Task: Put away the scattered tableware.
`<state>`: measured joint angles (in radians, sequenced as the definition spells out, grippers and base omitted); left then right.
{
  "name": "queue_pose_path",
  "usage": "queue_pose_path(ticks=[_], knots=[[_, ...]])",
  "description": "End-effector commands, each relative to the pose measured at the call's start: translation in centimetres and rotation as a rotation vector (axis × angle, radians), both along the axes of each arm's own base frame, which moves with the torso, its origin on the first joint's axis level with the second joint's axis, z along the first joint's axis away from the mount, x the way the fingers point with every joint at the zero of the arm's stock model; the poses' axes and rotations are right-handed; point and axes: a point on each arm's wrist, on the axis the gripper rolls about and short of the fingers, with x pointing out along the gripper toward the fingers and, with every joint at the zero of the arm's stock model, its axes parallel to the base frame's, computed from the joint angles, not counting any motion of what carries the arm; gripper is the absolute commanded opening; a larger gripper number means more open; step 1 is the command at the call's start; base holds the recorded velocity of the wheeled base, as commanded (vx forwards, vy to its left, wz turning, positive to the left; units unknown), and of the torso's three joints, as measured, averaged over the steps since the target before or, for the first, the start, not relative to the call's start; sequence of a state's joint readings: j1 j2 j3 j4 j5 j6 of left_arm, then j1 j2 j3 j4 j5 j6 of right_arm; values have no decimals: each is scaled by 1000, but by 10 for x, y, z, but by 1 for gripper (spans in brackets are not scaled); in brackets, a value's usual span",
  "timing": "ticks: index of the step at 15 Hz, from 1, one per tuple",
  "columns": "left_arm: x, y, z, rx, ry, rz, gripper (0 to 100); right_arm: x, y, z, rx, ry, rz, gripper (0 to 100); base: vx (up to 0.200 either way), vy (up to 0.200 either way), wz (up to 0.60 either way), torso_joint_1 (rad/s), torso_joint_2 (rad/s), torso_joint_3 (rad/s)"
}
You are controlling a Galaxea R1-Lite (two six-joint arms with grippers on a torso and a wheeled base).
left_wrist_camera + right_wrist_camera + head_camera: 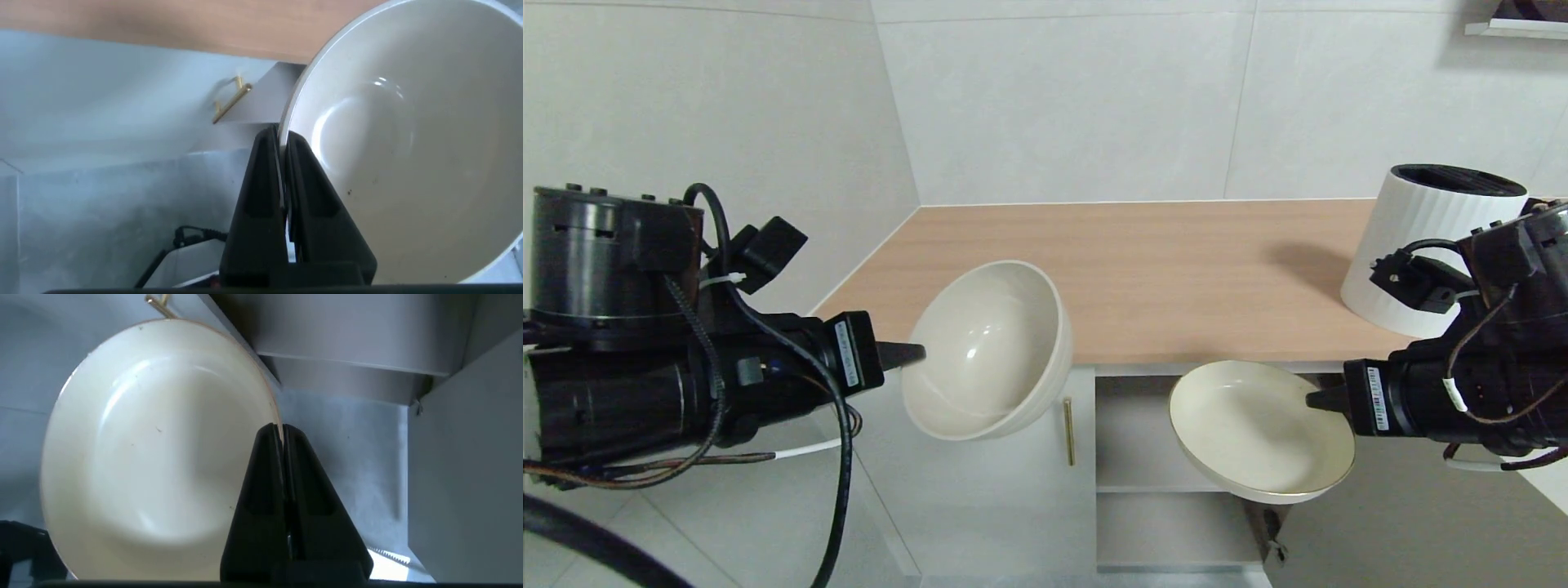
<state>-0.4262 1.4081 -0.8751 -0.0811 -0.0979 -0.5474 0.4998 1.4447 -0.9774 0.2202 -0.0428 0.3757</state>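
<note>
The cream bowl [988, 351] is held by its rim in the closed jaws of the left gripper [913, 353], in the air at the near edge of the table [1160, 269]. The plate [1258, 429] is clamped likewise in the jaws of the right gripper [1316, 398], before an open cabinet [1152, 425].
</note>
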Motion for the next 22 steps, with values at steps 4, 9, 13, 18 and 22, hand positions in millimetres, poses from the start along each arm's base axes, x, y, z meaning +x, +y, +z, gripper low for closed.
queue_pose_path(ticks=[4,9,13,18,22], knots=[[12,-10,-16,25,62,-12,0,5,3,-5,-9,17,-1,0,0,0,0,-139,344,195],[13,-10,-17,27,68,-12,0,7,4,-8,-15,26,-3,0,0,0,0,-183,476,287],[15,-13,-22,35,85,-18,0,12,6,-14,-27,48,-4,0,0,0,0,-157,465,298],[16,-17,-27,46,105,-29,0,15,5,-16,-31,56,-13,0,0,0,0,-122,454,331],[16,-20,-29,51,113,-37,0,17,6,-18,-35,63,-13,0,0,0,0,-28,140,106]])
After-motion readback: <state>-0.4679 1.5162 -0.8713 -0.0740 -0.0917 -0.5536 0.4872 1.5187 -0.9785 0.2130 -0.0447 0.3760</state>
